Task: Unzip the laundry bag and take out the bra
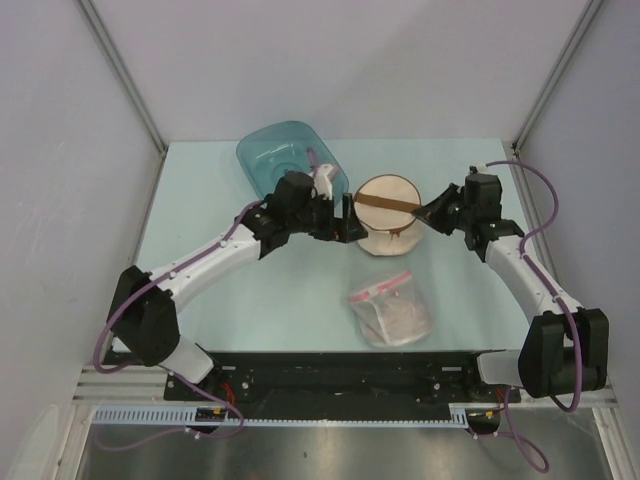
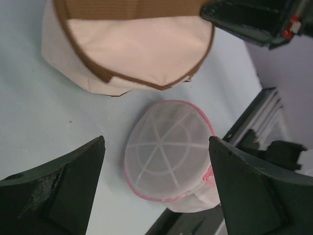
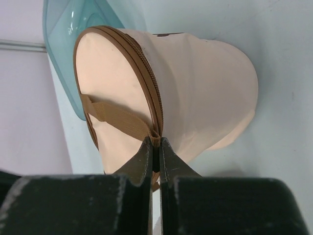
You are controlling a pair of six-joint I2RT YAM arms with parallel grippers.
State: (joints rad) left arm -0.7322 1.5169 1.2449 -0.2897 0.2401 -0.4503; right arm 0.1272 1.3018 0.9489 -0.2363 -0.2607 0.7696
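1. Right gripper [image 3: 155, 144]: we see its fingers pressed together, clamped on the laundry bag's [image 3: 205, 93] brown zip rim where the strap ends.
2. Left gripper [image 2: 156, 147] stands wide apart, holding nothing, just left of the laundry bag in the top view.
3. We find the laundry bag zipped, on the table [image 1: 300, 300] at mid-frame, with the tub [image 1: 275, 155] to its upper left and the plastic bag [image 1: 392, 312] below.

One desk [image 1: 250, 300] carries three containers: one beige laundry bag [image 1: 388, 228] with one brown strap [image 1: 385, 204], one teal tub [image 1: 270, 155], and one clear plastic bag [image 1: 392, 315] with one pink zip strip [image 1: 381, 285]. Two robot arms stand at its near edge: one left arm [image 1: 215, 258] and one right arm [image 1: 525, 270].
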